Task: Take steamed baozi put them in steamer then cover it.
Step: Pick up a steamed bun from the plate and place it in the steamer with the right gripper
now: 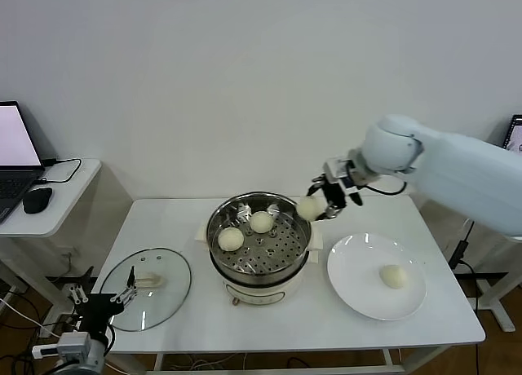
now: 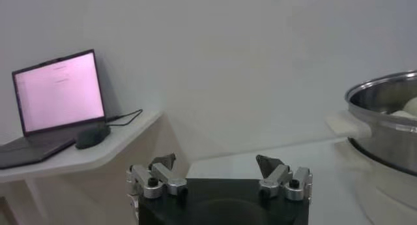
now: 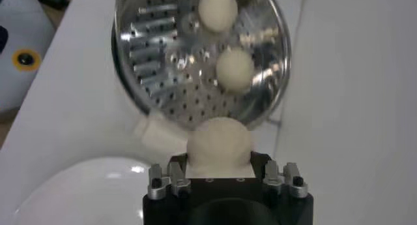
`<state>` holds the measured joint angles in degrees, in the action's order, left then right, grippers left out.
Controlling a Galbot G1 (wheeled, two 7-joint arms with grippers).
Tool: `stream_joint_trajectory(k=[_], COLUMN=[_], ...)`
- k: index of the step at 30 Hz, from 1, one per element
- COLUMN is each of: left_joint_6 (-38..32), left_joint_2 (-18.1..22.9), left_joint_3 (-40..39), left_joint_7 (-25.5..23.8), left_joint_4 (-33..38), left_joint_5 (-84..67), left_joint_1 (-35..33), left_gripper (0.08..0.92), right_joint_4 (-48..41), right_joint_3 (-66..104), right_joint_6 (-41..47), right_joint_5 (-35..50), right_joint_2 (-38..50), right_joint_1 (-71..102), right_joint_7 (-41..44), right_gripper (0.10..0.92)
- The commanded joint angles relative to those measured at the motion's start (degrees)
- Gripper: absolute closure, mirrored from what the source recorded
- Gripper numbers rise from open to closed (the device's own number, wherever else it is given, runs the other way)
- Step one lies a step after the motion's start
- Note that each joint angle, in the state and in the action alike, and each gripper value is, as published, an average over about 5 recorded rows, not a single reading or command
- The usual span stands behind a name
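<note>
head cam: looked down from above, steamer (image 1: 258, 244) mid-frame
left wrist cam: sat low beside the steamer (image 2: 389, 119), facing sideways
right wrist cam: hung close above the steamer (image 3: 202, 50)
shared: steamer in all three

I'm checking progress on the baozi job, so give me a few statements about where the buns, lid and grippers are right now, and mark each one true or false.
1. Two baozi lie in the steamer. True.
2. The right gripper is empty. False: it is shut on a baozi at the steamer's rim.
3. The lid covers the steamer. False: it lies on the table, to the steamer's left.
4. One baozi remains on the plate. True.
5. The left gripper grips the lid's handle. False: it is open, low at the table's left edge, holding nothing.
</note>
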<state>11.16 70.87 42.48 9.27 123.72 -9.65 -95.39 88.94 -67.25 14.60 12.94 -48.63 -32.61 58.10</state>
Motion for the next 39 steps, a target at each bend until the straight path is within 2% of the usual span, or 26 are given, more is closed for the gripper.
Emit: stream_joint_trajectory(k=[1, 16, 25, 39], left_joint_6=[0.1, 0.1, -0.1, -0.3], left_joint_2=[0.0, 0.4, 0.9, 1.6], left_joint_3=[0.7, 1.5, 1.8, 1.7], left_joint_7=[0.0, 0.1, 0.1, 0.2], left_joint_4=[0.1, 0.4, 0.5, 0.9], left_joint_5=[0.0, -0.1, -0.3, -0.4], left_joint_1=[0.1, 0.1, -0.1, -0.3], left_gripper=[0.177, 0.177, 0.177, 0.177], right_joint_4=[-2.9, -10.0, -9.5, -5.9], right_joint_3=[-7.0, -8.3, -9.5, -11.4], right_joint_6=[-8.9, -25.6, -30.0, -32.7], right_joint_5=[-0.2, -11.8, -12.6, -14.0], right_joint_2=[-11.1, -19.7, -21.8, -20.1], right_joint_1=[-0.9, 2.9, 2.3, 1.2], right_joint_7=[-1.3, -2.7, -1.7, 0.8], right_gripper=[0.414, 0.406, 0.399, 0.397])
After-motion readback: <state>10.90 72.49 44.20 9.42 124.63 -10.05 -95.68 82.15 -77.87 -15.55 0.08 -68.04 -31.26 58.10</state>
